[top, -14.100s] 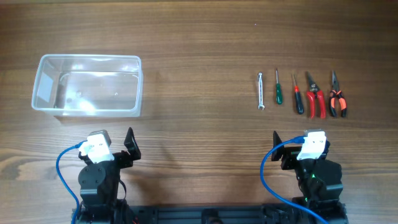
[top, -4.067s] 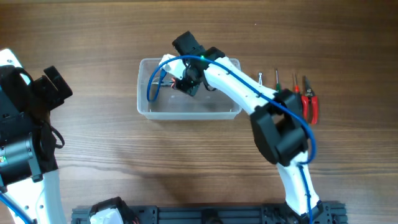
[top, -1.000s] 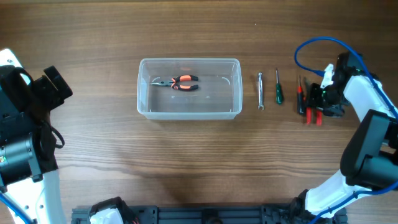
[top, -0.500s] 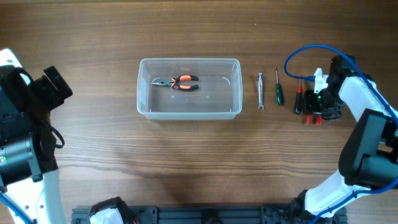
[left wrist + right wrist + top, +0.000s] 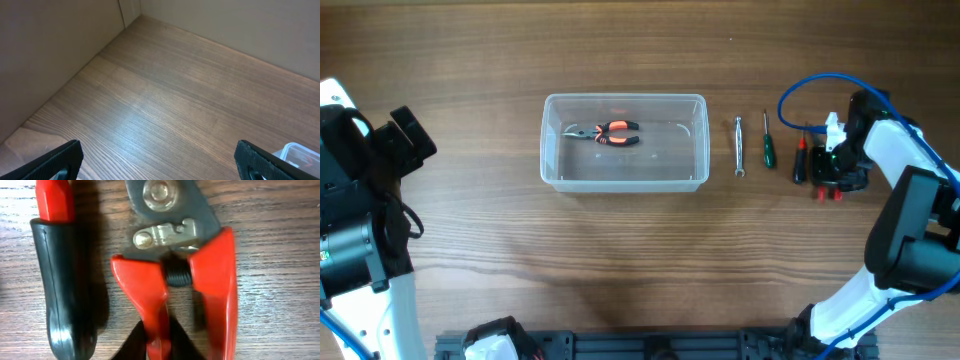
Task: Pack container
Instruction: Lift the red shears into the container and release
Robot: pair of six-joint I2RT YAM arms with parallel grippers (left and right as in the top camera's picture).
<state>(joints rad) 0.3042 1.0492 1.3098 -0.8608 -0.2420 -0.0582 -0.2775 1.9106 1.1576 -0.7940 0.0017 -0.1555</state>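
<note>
Grained wood table, clear rounded container

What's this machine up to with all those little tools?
It's packing hand tools into the clear container. The orange-handled pliers already lie inside. The right gripper is down over the red-handled pliers, its fingers either side of one handle; whether it has gripped yet isn't clear. A wrench, a green screwdriver and a red-and-black screwdriver wait on the table. The left gripper is open, off to the side.

Even, bright light; soft sheen on the table; right-wrist close-up slightly soft
</note>
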